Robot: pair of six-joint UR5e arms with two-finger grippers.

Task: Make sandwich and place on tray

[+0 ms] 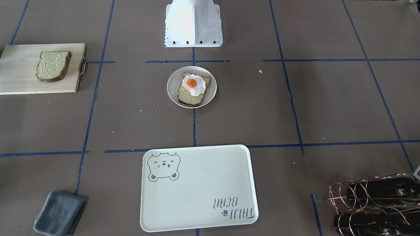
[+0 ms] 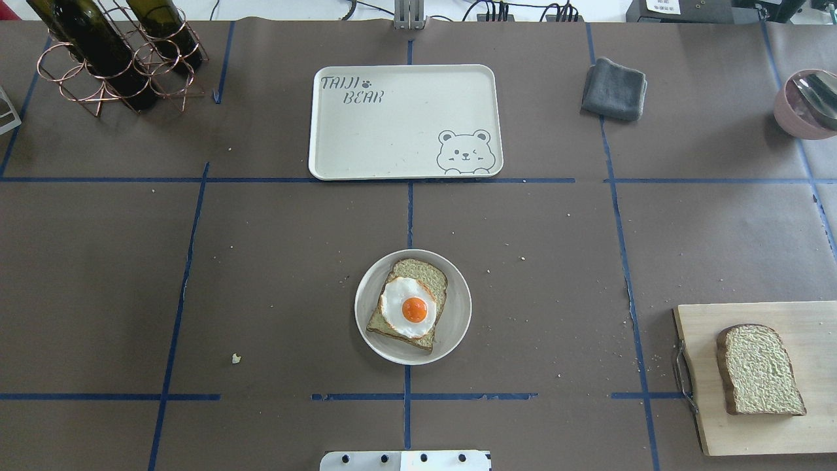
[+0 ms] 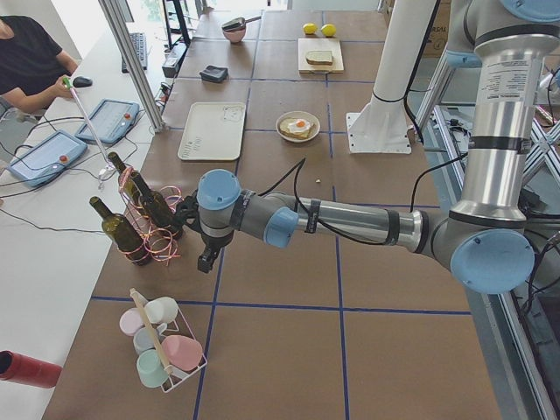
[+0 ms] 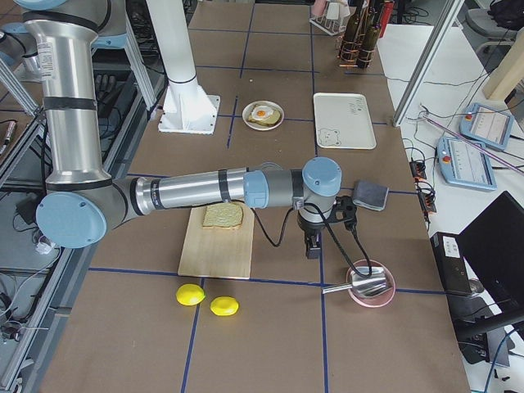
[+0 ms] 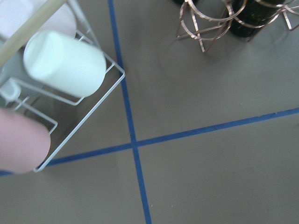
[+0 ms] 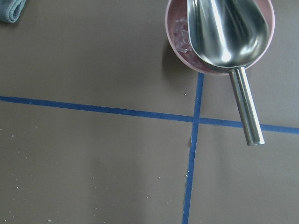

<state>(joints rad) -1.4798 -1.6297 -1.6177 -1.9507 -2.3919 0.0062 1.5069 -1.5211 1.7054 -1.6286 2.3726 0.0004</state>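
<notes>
I cannot tell either grip — my left claw (image 3: 207,260) hangs well apart from the egg-topped tan bread slice (image 2: 418,271) and cream bear-printed tray (image 2: 392,124), my right claw (image 4: 312,248) near the second tan slice (image 4: 223,215) on its pale wooden board (image 4: 214,255).

Matt paper table cover (image 2: 261,261); matt plastic tray (image 2: 392,131); wooden cutting board (image 2: 771,432); shiny metal scoop (image 6: 224,32).

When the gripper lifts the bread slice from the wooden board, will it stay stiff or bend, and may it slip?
The bread slice looks thick and lies flat on the cutting board, so it probably stays fairly stiff. Its rough, porous face suggests it is light and hardly slippery. Being flat, it should not roll.
</notes>
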